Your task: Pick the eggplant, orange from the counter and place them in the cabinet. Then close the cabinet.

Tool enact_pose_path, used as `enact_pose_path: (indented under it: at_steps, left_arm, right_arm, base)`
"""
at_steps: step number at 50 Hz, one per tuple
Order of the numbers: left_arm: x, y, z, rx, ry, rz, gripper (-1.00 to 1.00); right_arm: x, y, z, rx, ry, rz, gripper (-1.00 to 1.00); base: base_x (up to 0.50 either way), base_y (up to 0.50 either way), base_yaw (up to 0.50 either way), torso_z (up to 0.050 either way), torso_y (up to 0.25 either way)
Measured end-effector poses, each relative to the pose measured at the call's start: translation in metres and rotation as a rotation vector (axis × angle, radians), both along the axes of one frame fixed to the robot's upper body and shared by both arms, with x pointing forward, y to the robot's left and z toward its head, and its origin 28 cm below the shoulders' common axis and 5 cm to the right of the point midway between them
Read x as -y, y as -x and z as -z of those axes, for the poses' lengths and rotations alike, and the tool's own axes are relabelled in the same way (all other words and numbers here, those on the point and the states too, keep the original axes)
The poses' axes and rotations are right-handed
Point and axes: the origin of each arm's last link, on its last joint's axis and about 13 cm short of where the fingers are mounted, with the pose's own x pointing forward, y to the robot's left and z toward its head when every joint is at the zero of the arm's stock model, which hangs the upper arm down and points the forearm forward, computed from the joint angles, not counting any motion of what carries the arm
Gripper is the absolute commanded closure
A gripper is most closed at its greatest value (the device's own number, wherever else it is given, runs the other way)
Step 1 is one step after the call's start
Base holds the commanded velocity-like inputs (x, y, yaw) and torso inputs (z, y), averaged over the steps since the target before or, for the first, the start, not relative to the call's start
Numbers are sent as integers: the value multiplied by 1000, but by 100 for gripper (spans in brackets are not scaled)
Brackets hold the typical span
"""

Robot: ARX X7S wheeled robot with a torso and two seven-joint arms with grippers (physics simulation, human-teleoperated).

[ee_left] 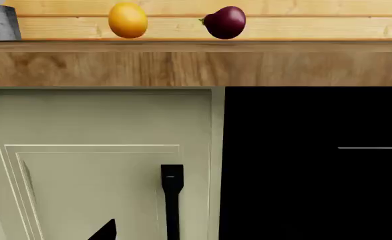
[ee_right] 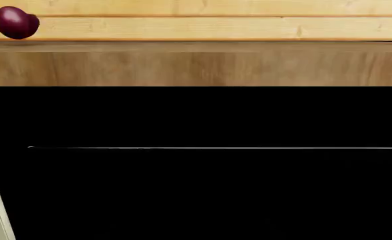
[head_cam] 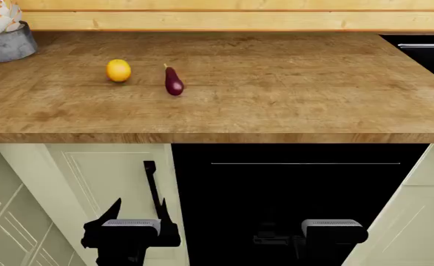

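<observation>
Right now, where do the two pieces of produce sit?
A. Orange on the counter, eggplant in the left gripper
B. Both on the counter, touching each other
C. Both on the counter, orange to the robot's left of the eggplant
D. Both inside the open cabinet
C: the head view shows the orange and eggplant lying apart on the counter, neither gripped.
</observation>
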Motion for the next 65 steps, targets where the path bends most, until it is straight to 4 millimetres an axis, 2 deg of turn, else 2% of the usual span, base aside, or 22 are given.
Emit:
enact_pose_path:
  at_steps: [8,31,41,65]
  left_arm:
    - [1,1,0,4,2,15,-100]
    - [0,6,-6,73,26,85,-100]
    - [0,8,-13,110,25,90,-100]
    - [-1,10,-25,157,34,105,-100]
  right_arm:
    - [1,1,1,7,-7,1,-100]
    - [-1,1,2,42,-7,-17,-100]
    - [-1,2,-5,68,0,-21,-100]
    - [-5,5,-16,121,10,-51,-100]
  base:
    - [0,0,0,0,0]
    - [0,0,0,43,110]
    - [0,9,0,43,110]
    - [0,440,0,42,103]
